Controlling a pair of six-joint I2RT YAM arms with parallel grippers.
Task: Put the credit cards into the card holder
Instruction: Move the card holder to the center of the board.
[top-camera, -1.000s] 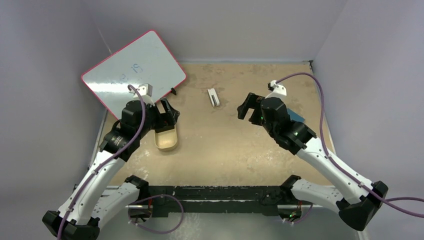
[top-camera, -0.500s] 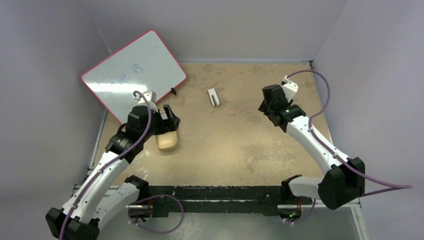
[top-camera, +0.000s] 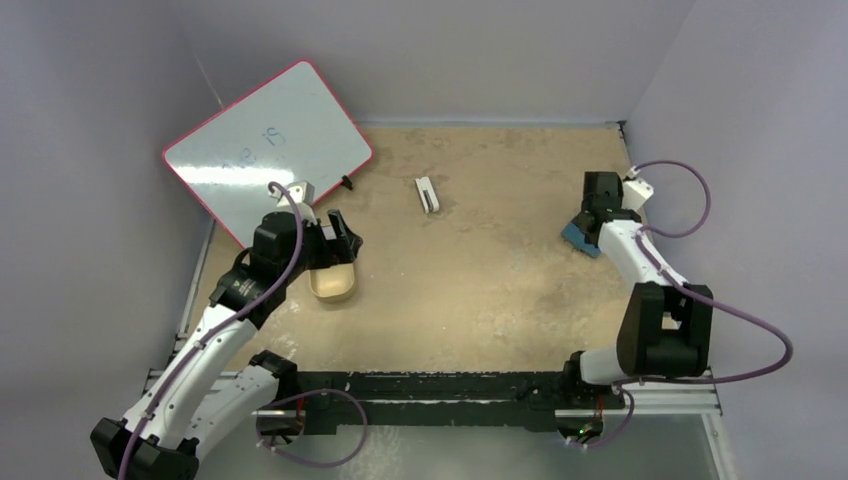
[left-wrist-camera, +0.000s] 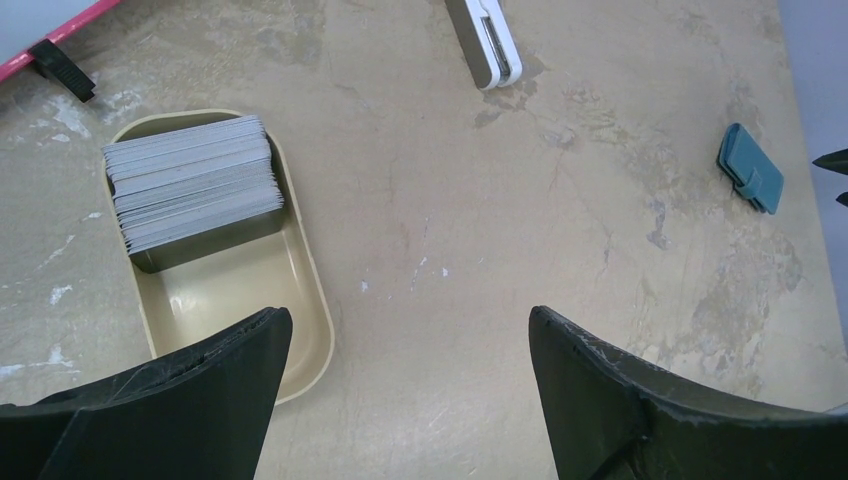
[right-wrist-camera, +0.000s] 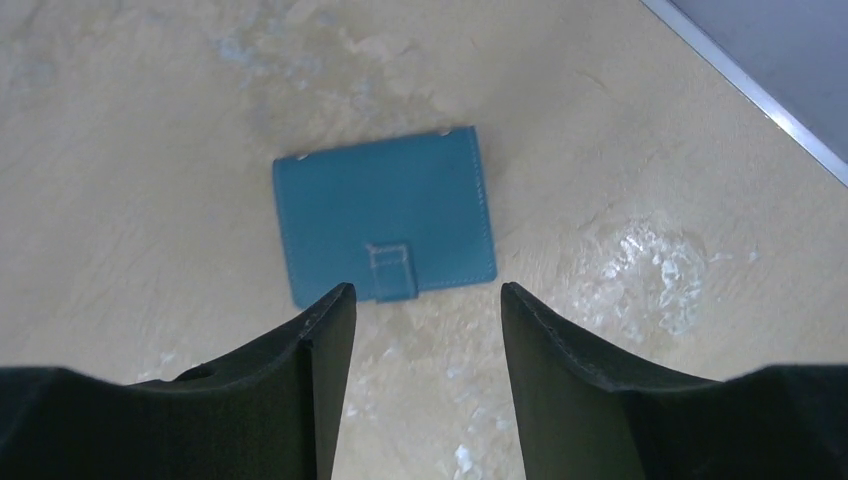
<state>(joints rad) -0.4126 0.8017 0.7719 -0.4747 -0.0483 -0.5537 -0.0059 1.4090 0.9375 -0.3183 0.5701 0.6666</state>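
Note:
A stack of grey credit cards (left-wrist-camera: 190, 185) lies in the far end of a tan tray (left-wrist-camera: 300, 330). My left gripper (left-wrist-camera: 410, 330) hangs above the table just right of the tray, open wide with nothing between its fingers. The teal card holder (right-wrist-camera: 385, 215) lies folded shut, strap facing up, flat on the table near the right wall. My right gripper (right-wrist-camera: 425, 295) hovers just short of its near edge, jaws partly apart and empty. From above, the card holder (top-camera: 575, 238) peeks out beside the right gripper (top-camera: 590, 222). The cards are hidden in the top view.
A red-framed whiteboard (top-camera: 265, 140) leans at the back left, a small black clip (top-camera: 347, 183) at its foot. A white oblong block (top-camera: 427, 194) lies mid-table at the back. The right wall's metal edge (right-wrist-camera: 760, 95) runs close behind the card holder.
My right arm swung from the table's middle to the right edge, over the card holder, and its jaws narrowed. The left arm shifted slightly early on, then stayed still.

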